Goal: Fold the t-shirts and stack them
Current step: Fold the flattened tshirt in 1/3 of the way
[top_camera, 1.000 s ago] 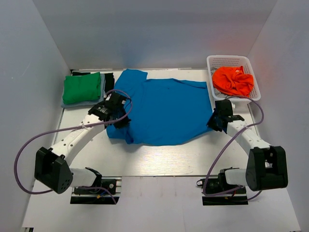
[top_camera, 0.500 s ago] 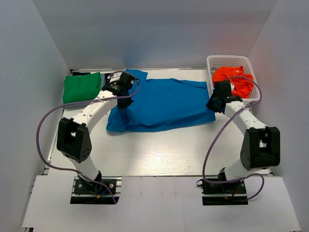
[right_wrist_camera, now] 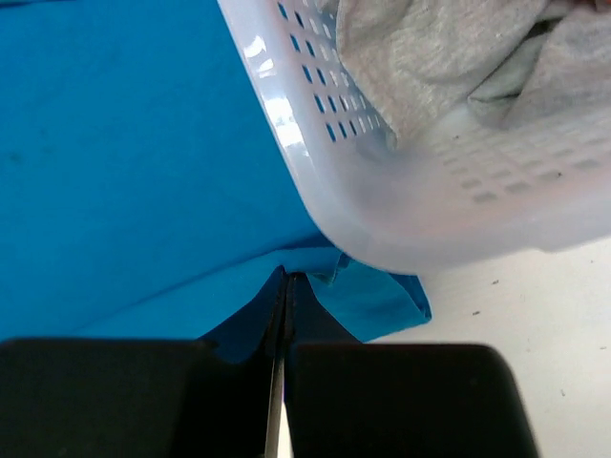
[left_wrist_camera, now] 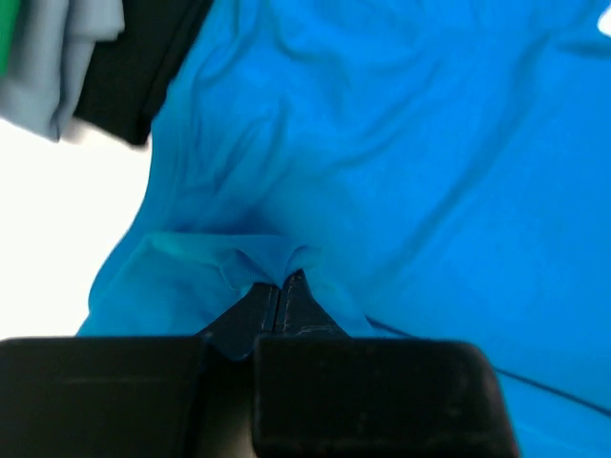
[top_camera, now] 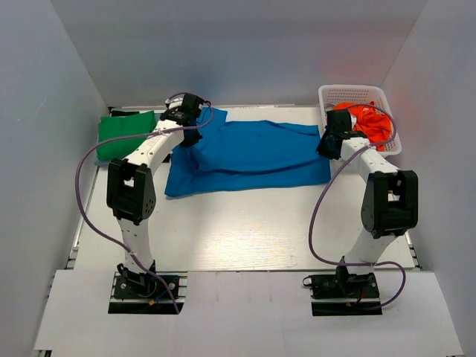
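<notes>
Basket (right_wrist_camera: 430, 224) (perhaps touching) beside blue t-shirt (right_wrist_camera: 115, 143)

Soft matt t-shirt (top_camera: 253, 152), apparently plastic basket (right_wrist_camera: 382, 215)

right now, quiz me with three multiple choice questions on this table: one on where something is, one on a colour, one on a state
1. Where is the orange shirt?
A. in the white basket
B. hanging on the back wall
C. on the floor

2. What colour is the shirt at the far left corner?
A. blue
B. green
C. white

3. How is the left end effector?
A. open in the air
B. shut on the blue shirt
C. shut on the basket's rim

Answers:
1 A, orange cloth shows inside the basket's rim.
2 B, the green shirt lies in that corner.
3 B, the left wrist view shows its fingers closed on a pinch of blue cloth.
</notes>
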`<state>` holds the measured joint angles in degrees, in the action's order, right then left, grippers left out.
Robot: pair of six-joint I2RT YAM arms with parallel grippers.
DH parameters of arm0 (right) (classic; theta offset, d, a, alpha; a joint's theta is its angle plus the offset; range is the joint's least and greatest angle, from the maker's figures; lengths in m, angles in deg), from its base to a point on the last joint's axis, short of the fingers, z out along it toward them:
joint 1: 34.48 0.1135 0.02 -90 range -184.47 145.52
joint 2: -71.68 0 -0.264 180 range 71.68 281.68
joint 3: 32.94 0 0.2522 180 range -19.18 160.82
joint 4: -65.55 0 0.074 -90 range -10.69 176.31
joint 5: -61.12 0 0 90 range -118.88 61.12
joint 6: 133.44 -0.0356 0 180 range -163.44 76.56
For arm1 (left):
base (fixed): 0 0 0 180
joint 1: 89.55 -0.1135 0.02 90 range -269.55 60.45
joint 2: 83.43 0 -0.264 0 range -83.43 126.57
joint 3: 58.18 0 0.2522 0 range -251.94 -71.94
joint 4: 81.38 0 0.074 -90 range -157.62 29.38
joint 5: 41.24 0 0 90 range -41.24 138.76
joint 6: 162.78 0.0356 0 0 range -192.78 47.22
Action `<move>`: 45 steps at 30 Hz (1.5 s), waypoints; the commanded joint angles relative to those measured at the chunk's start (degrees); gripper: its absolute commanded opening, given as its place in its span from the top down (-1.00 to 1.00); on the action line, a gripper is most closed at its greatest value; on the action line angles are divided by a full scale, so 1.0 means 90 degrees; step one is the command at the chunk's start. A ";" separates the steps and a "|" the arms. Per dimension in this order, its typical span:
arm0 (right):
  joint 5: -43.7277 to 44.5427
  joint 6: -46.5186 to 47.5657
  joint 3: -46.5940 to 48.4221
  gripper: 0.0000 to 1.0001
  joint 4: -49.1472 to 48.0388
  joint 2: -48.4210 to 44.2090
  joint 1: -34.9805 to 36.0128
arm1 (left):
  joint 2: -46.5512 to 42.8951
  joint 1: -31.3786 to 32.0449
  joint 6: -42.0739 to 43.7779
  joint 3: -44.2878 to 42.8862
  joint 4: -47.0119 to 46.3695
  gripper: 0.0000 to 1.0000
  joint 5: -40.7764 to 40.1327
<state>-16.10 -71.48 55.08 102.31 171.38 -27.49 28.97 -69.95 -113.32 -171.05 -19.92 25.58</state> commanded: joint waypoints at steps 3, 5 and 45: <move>0.0318 0.0146 0.0547 1.00 -0.0007 0.0259 -0.0073 | 0.0479 -0.0322 0.0392 -0.0782 -0.0124 1.00 0.0085; 0.0300 0.0282 0.0587 1.00 -0.0095 0.0396 -0.0063 | 0.0916 -0.0477 0.0450 -0.1086 0.0020 0.69 0.0212; -0.0708 0.0224 -0.1337 -0.81 -0.0838 0.0826 0.0152 | -0.0643 -0.0830 0.0071 0.4166 -0.1395 -1.00 0.0887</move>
<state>-28.50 -68.02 42.84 90.79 174.74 -25.11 19.76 -75.94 -111.13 -136.69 -37.05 39.35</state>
